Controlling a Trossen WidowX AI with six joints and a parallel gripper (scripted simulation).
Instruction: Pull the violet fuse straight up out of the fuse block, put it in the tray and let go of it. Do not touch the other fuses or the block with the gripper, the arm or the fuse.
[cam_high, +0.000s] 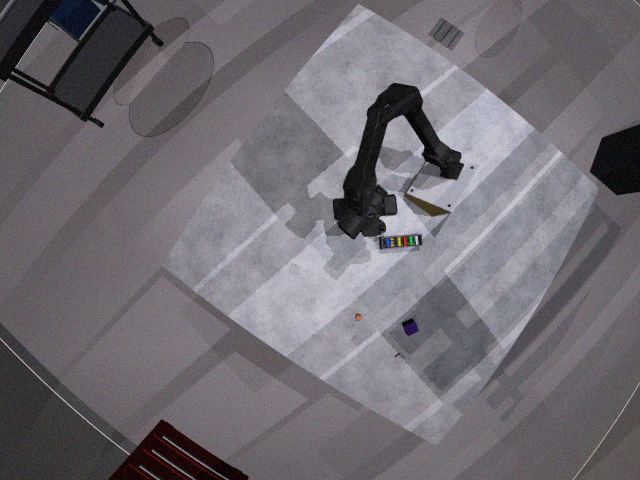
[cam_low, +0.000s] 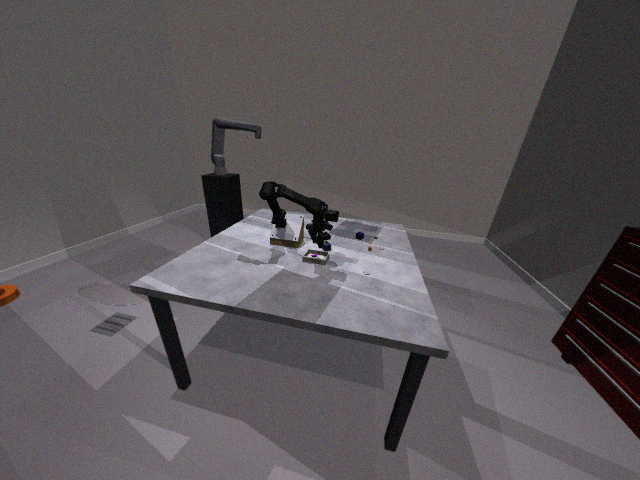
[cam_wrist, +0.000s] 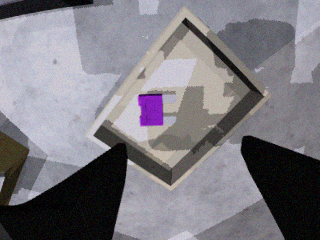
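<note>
The violet fuse lies on its side on the floor of the tray, near one wall. The tray is shallow and cream-coloured; in the top view the arm hides it. My gripper is open, with its two black fingertips wide apart and nothing between them, above the tray. The fuse block stands beside the arm's hand in the top view, with blue, yellow, red, green and white fuses in it. In the exterior view the block is mostly hidden behind the gripper.
The arm's base stands on a white-topped wedge near the block. A dark purple cube, a small orange piece and a tiny dark piece lie farther off on the table.
</note>
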